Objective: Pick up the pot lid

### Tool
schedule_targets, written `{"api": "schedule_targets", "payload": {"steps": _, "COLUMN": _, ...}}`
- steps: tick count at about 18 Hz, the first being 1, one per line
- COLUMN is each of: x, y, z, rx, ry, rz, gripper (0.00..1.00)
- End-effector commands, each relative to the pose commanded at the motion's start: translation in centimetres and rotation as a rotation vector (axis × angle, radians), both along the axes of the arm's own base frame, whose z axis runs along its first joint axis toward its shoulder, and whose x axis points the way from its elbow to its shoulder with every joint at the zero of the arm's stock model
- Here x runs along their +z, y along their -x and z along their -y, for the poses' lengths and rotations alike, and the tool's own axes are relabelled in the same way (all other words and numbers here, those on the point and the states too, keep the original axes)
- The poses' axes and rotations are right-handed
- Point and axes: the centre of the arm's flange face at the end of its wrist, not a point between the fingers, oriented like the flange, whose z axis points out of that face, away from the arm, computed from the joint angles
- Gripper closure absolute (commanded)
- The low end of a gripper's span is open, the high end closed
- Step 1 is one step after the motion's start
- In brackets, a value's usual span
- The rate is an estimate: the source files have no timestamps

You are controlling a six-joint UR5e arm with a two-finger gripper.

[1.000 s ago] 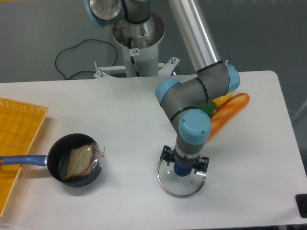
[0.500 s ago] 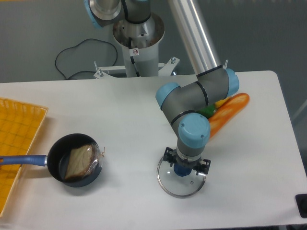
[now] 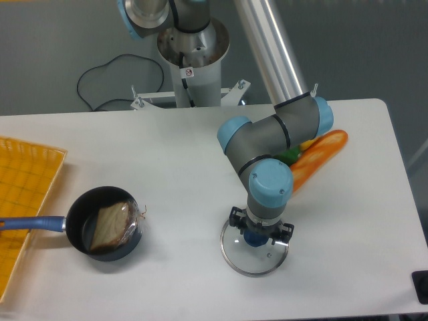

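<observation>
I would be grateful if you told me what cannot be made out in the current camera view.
Round blue knob of the clear glass lid, camera view: the jaws partly cover it; contact is unclear.
Green item and yellow item, camera view: partly behind the grey arm.
Blue handle of the black pan, camera view: left edge cuts its end.
Black object, camera view: cut by the right edge.

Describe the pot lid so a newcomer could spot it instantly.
On the white table, look picture-right of the round black blue-handled pan. Beneath the dark two-finger tool lies a round, clear, silver-rimmed lid. Its see-through disc and dark-blue knob set it apart from the long orange loaf behind it.
</observation>
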Motion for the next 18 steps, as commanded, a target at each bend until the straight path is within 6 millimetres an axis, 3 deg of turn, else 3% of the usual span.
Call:
{"api": "schedule_targets", "payload": {"steps": 7, "x": -0.16, "y": -0.05, "z": -0.11, "rx": -0.003, "ry": 0.001, "rz": 0.003, "gripper": 0.2}}
{"api": "schedule_targets", "payload": {"steps": 18, "x": 0.35, "y": -0.11, "z": -0.1, "rx": -0.012, "ry": -0.005, "rz": 0.0, "gripper": 0.48}}
